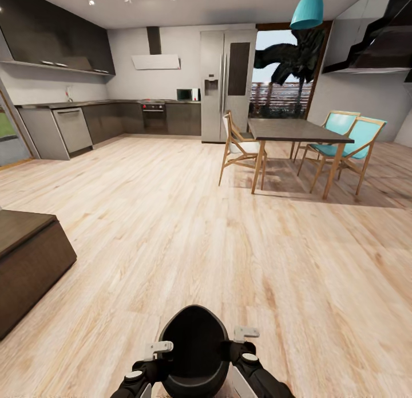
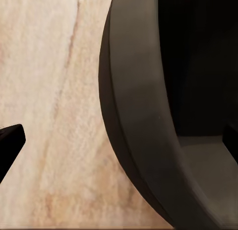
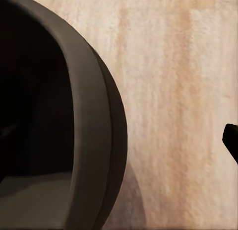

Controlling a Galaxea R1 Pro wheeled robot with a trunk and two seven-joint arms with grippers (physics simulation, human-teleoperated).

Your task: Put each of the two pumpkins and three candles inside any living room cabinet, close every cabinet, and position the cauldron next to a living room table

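The cauldron (image 1: 194, 352), a black round pot with a thick rim, sits right in front of me at the bottom of the head view, between my two arms. My left gripper (image 2: 121, 140) straddles the cauldron's wall (image 2: 144, 140), one finger (image 2: 10, 145) outside over the floor and one inside the pot, with a gap on each side. My right gripper (image 3: 119, 135) straddles the opposite wall (image 3: 94, 140) the same way, its outer finger (image 3: 232, 140) well off the wall. Both are open. A low dark brown unit (image 1: 28, 260) stands at the left edge.
Light wood floor (image 1: 171, 226) stretches ahead. A dining table (image 1: 297, 131) with wooden, teal-seated chairs (image 1: 349, 143) stands at the back right. Kitchen counters (image 1: 86, 120), an oven (image 1: 153, 114) and a steel fridge (image 1: 228, 83) line the far wall.
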